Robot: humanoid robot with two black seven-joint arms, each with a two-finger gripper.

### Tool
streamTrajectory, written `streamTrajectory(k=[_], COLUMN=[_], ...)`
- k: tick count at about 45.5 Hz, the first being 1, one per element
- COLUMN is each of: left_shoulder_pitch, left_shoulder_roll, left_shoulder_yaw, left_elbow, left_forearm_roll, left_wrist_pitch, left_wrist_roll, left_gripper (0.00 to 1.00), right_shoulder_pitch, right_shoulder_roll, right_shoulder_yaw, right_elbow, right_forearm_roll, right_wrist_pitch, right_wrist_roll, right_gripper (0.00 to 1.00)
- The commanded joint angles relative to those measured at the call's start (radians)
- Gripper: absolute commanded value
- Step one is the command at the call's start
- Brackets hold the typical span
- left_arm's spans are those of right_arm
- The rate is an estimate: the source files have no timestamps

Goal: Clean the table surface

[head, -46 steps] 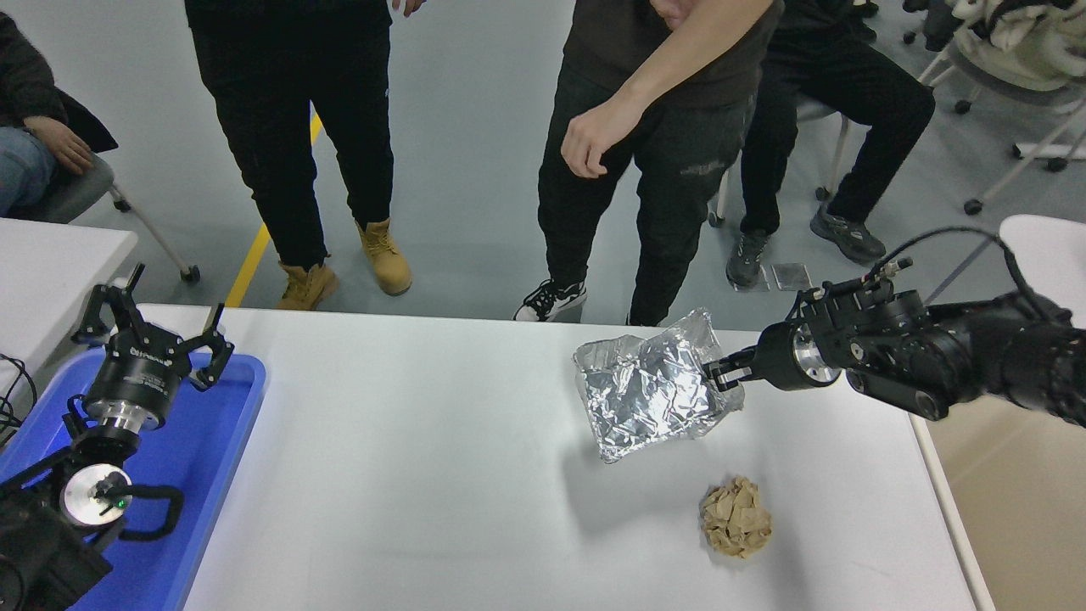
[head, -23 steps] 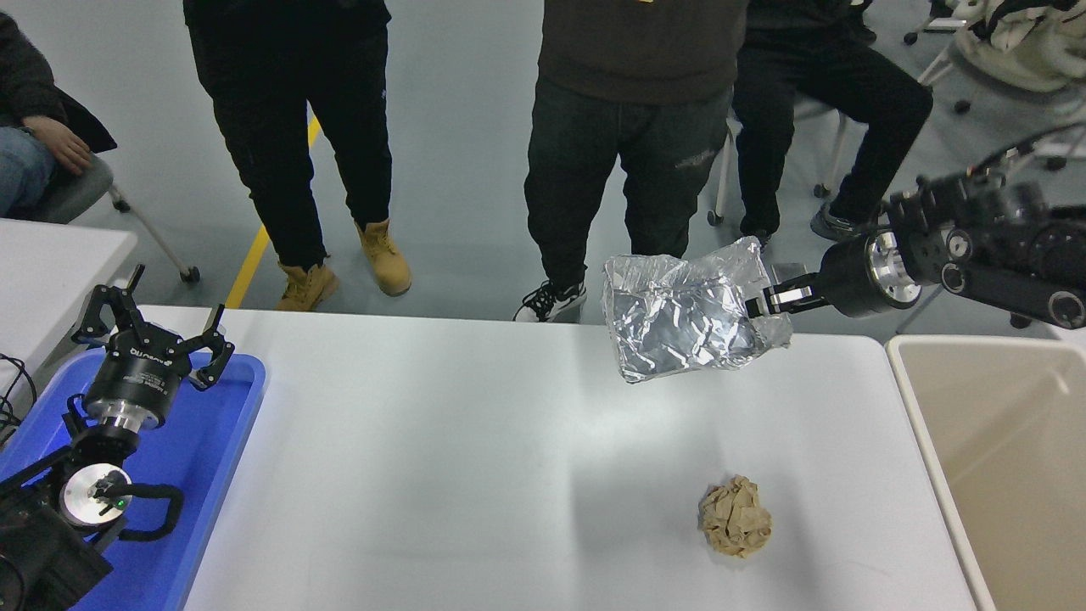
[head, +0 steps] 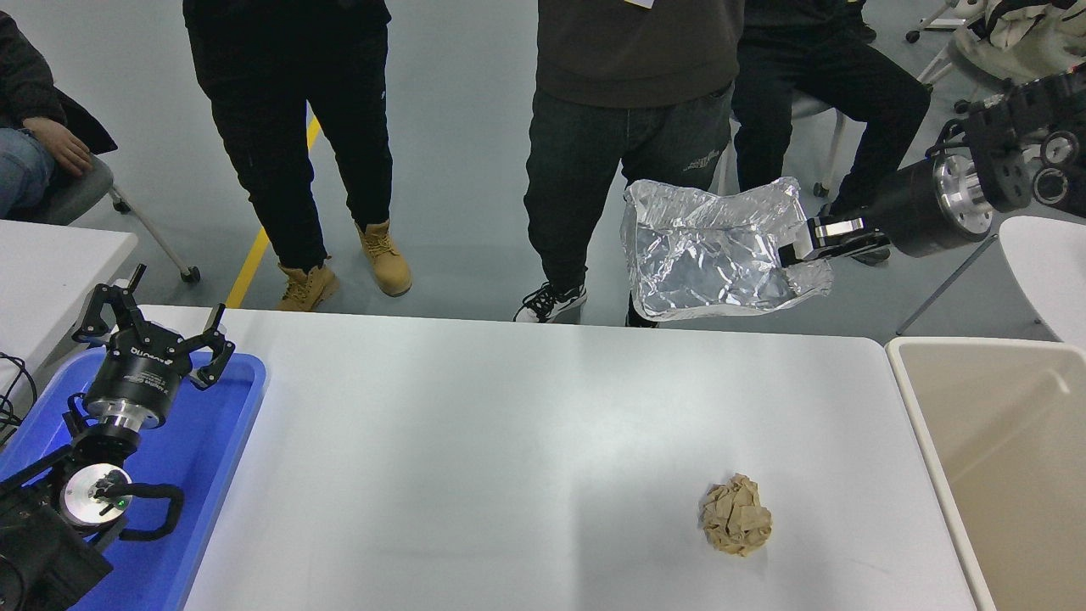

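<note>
The wide white table surface (head: 475, 450) fills the lower picture. My right gripper (head: 802, 246) is shut on the right edge of a crumpled silver foil bag (head: 708, 255) and holds it high above the table's far right edge. A crumpled brown paper ball (head: 736, 527) lies on the table at the front right. My left gripper (head: 153, 331) is open and parked over the blue tray (head: 221, 441) at the lower left.
A beige bin (head: 1001, 458) stands against the table's right end. Several people stand or sit at the far side. A smaller white tabletop (head: 51, 263) shows at the left edge, another (head: 1048, 263) at the right.
My right gripper has lifted the foil bag off the table and carried it up and to the right. The paper ball and left arm have not moved.
</note>
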Motion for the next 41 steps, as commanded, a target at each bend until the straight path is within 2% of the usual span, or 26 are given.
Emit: streamTrajectory(k=[1, 16, 41], left_shoulder_pitch=[0.000, 0.000, 0.000], left_shoulder_roll=[0.000, 0.000, 0.000], left_shoulder_yaw=[0.000, 0.000, 0.001], left_elbow=[0.000, 0.000, 0.000], left_forearm_roll=[0.000, 0.000, 0.000], left_wrist_pitch=[0.000, 0.000, 0.000], left_wrist_roll=[0.000, 0.000, 0.000], left_gripper=[1.00, 1.00, 1.00], right_shoulder_pitch=[-0.035, -0.250, -0.566], right_shoulder_roll=[-0.069, -0.181, -0.172], right_shoulder_yaw=[0.003, 0.015, 0.038], right_elbow=[-0.050, -0.388, -0.817], right_forearm_roll=[0.006, 0.135, 0.402], right_wrist_pitch=[0.012, 0.009, 0.003], right_wrist_roll=[0.000, 0.006, -0.003], right_gripper=[0.00, 0.00, 0.00])
